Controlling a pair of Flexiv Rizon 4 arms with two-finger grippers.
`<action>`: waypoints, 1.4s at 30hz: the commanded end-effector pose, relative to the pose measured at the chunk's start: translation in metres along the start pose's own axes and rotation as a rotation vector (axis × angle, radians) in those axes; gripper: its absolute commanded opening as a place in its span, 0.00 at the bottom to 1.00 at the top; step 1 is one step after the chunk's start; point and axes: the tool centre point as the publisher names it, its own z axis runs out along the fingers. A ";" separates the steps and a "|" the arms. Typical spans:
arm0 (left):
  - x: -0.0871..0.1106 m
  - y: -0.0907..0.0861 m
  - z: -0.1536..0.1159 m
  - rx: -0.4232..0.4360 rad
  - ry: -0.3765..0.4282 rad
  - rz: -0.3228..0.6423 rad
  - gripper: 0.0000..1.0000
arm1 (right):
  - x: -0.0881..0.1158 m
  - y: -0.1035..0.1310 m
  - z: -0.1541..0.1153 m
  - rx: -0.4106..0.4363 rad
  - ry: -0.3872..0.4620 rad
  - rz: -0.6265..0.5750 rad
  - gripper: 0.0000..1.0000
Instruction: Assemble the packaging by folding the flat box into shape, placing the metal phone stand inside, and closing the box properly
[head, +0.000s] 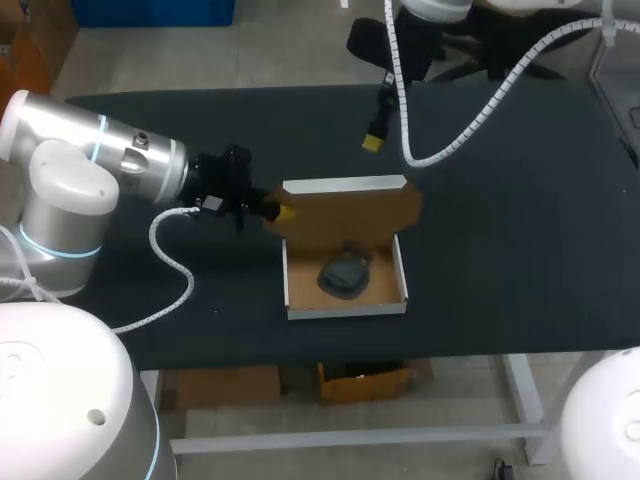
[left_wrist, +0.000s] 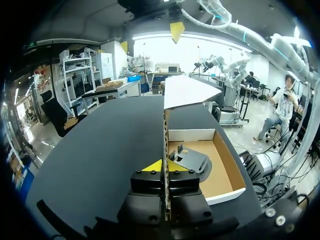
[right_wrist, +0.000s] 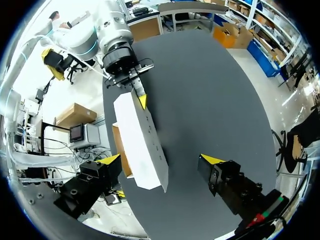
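The cardboard box (head: 345, 300) lies open on the table's middle, with its brown lid (head: 350, 212) standing upright at the far side. A dark metal phone stand (head: 345, 272) rests inside the tray. My left gripper (head: 280, 210) is shut on the lid's left edge. In the left wrist view the lid's edge (left_wrist: 165, 145) runs between the yellow tips of the left gripper (left_wrist: 165, 166), and the phone stand (left_wrist: 192, 160) lies in the tray (left_wrist: 222, 175) beside them. My right gripper (head: 373, 140) hangs open above and behind the lid. The right gripper (right_wrist: 161, 159) looks down on the white lid (right_wrist: 137, 135).
The dark table (head: 500, 250) spreads wide to the right of the box and behind it. A white coiled cable (head: 470, 125) from the right arm loops over the far side. The left arm's cable (head: 175, 260) hangs near the table's left.
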 end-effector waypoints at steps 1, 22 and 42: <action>0.004 0.000 -0.001 0.038 -0.013 0.032 0.00 | -0.003 -0.006 -0.001 0.002 0.011 0.046 1.00; 0.022 0.005 0.005 -0.043 -0.139 0.235 0.00 | -0.004 -0.025 0.019 -0.024 0.096 0.333 1.00; 0.029 0.017 0.011 -0.078 -0.220 0.354 0.00 | 0.004 -0.042 0.025 -0.036 0.149 0.577 1.00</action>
